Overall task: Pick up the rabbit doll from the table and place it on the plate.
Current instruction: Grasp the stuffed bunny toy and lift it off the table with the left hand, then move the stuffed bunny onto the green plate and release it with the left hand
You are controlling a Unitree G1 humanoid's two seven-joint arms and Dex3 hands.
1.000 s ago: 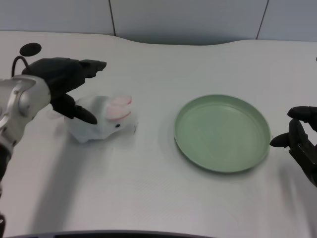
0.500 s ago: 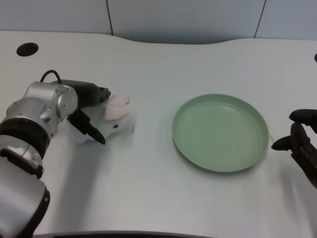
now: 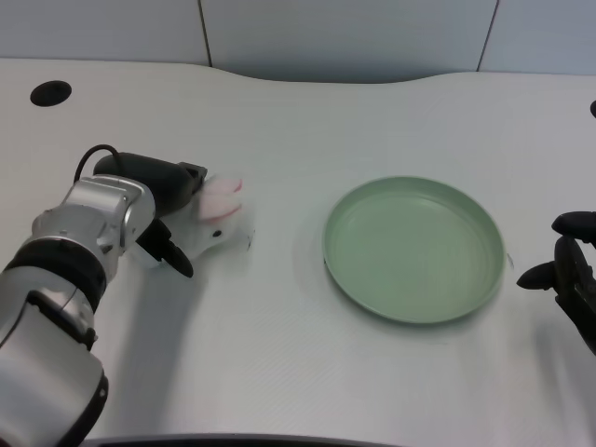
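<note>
The rabbit doll (image 3: 216,222) lies on the white table (image 3: 279,354), over toward the left side, pink ears pointing toward the middle, its face and ears poking out past the robot's left hand (image 3: 160,216). That hand is right over the doll's body, black fingers (image 3: 175,259) spread down on the near side and more over the top, but the doll is not gripped yet, and it sits on the tabletop. The green plate (image 3: 414,250) rests right of centre, well apart from the doll, nothing lying in it. A bare stretch of table runs between the two. Up at the far left corner there is a dark round hole (image 3: 50,92) in the surface. The right hand (image 3: 568,279) waits at the right edge, just beyond the plate's rim
</note>
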